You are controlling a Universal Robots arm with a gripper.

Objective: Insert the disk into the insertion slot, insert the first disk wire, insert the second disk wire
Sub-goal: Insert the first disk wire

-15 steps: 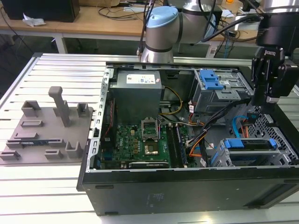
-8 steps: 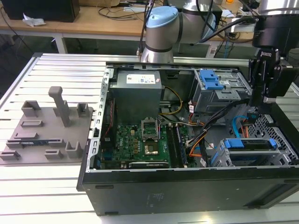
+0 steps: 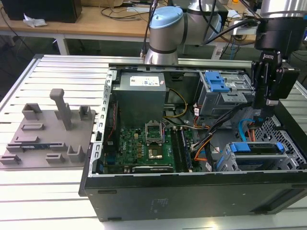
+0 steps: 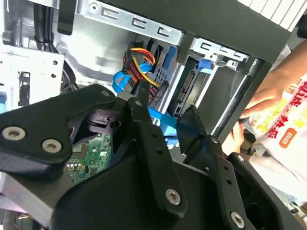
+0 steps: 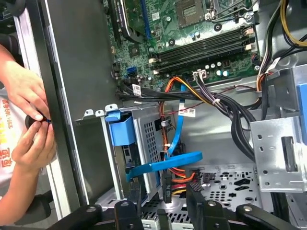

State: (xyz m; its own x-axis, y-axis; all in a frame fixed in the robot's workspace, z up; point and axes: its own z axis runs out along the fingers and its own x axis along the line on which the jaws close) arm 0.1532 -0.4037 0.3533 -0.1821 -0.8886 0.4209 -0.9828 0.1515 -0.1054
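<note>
Claw (image 5: 164,188) released: two black fingers spread, nothing clamped. In the gap between them, clear of both, hangs a black plug (image 5: 166,178) on red, orange and yellow wires. The disk (image 3: 256,148) sits inside the insertion slot (image 3: 290,158), in the case corner at the exterior view's right; its blue caddy shows at both ends. The slot is grey sheet metal, punched with small holes, with square edges, and it is open on top. I hang above it, beside the taller grey cage (image 3: 223,91) with its blue latch. Room is tight here. A flat blue cable (image 5: 165,166) bends across just ahead of my fingers, close by the slot's wall, and a thick black cable bundle (image 5: 235,115) runs over the grey case floor. The green motherboard (image 3: 144,143) lies further in, with a grey box-shaped power supply (image 3: 141,93) behind it. The black steel case wall (image 3: 192,191) bounds the near side. Past that wall, a person's hands (image 5: 29,110) pinch something small and dark, well apart from me. A grey moulded fixture tray (image 3: 48,134) rests on the slatted metal table (image 3: 48,72), outside the case.
</note>
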